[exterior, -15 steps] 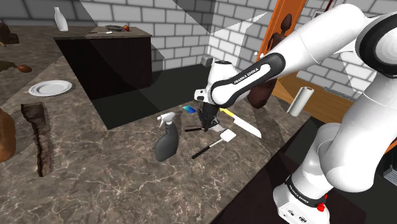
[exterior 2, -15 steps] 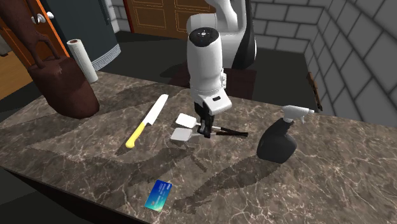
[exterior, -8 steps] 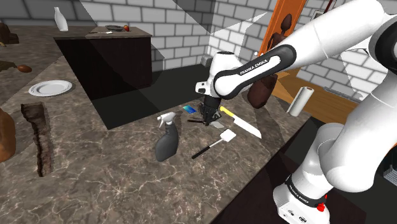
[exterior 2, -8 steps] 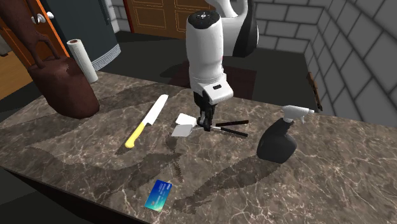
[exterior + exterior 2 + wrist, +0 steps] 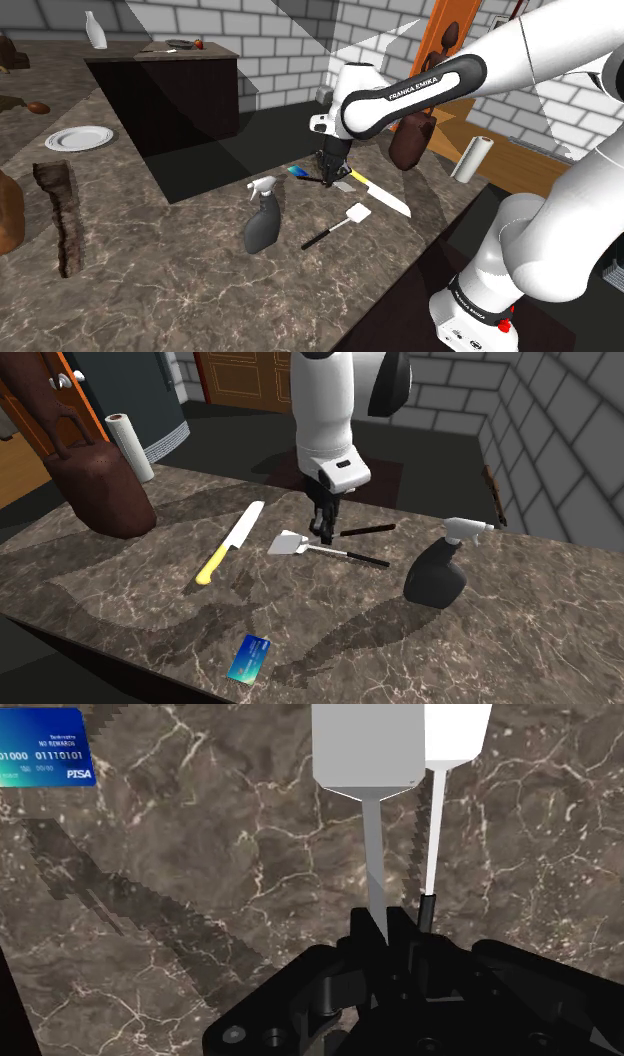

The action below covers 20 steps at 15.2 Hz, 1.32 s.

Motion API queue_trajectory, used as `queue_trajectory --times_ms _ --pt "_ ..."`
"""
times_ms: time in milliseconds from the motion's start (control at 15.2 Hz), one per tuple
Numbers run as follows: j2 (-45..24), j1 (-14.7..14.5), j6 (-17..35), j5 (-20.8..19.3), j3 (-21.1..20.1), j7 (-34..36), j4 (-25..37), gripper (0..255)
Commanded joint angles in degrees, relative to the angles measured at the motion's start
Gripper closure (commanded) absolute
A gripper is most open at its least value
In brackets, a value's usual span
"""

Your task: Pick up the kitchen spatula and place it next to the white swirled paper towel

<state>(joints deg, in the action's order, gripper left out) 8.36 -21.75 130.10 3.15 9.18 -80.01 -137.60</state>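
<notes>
Your gripper (image 5: 322, 537) has its fingers drawn in close and pinched on the thin shaft of the kitchen spatula (image 5: 365, 529). You hold it about level and clear of the dark marbled counter (image 5: 120, 602), over the middle of the top and toward the edge nearest the arm's stand. In the wrist view its grey head points away from the hand, with the shaft running straight back between the fingers. Lower and beside it, nearer the arm's stand, a second spatula (image 5: 357, 212), with a whiter head and a black handle, lies flat on the counter, so in the second exterior view the two heads overlap and only the handles tell them apart. A knife (image 5: 232, 540) with a yellow handle lies just beside the pair, between them and a dark brown bag (image 5: 100, 487) standing at one end of the counter. A dark spray bottle (image 5: 437, 574) with a pale nozzle stands on the other side of the spatulas from the bag. A blue bank card (image 5: 249, 657) lies by the edge farthest from the stand. The white paper towel roll (image 5: 128, 445) stands upright past the bag's corner of the counter, well apart from the spatula you are holding; you cannot tell what it stands on.
</notes>
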Motion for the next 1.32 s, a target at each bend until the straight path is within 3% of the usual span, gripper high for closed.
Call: queue_trajectory --times_ms 0,1254 --pt "0.78 0.02 -1.54 -0.22 -0.06 0.25 0.75 255" --pt "6.52 0.20 -16.68 -1.49 -0.56 1.91 10.26 255"
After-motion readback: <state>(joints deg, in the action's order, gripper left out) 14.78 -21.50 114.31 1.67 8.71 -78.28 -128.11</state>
